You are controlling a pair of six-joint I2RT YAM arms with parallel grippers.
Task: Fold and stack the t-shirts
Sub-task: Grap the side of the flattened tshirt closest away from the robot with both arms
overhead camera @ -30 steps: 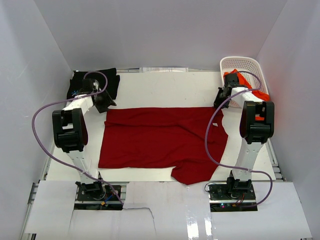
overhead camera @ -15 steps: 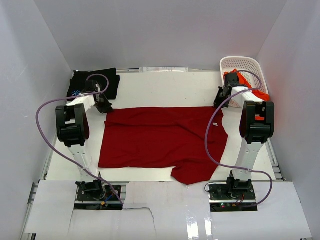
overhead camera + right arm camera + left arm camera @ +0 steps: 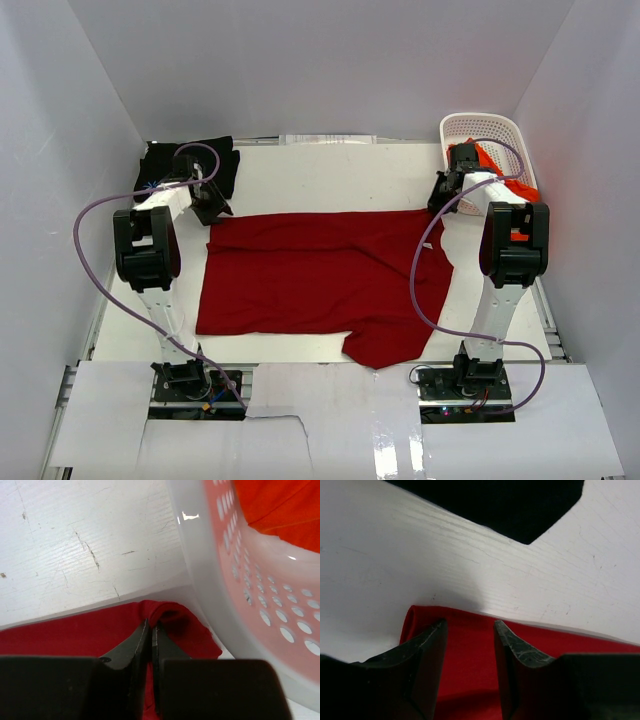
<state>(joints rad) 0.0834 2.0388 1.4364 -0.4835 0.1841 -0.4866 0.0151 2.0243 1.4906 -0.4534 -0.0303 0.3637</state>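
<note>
The dark red t-shirt (image 3: 320,280) lies spread flat across the middle of the table. My left gripper (image 3: 210,203) hangs open over its far left corner (image 3: 470,645), with red cloth showing between the parted fingers (image 3: 427,645). My right gripper (image 3: 151,626) is shut on a bunched fold at the shirt's far right corner (image 3: 437,205), right beside the basket. The black t-shirt (image 3: 225,160) lies at the far left corner of the table, and its edge (image 3: 510,505) shows just beyond my left gripper. The orange-red t-shirt (image 3: 490,160) lies in the basket.
The white slotted basket (image 3: 480,125) stands at the far right, and its wall (image 3: 240,580) is close against my right gripper. Grey walls enclose the table on three sides. Purple cables loop from both arms, the right one's over the shirt's right side edge.
My left arm has come down a little. The shirt's far left corner still lies spread out. The right arm has not moved.
</note>
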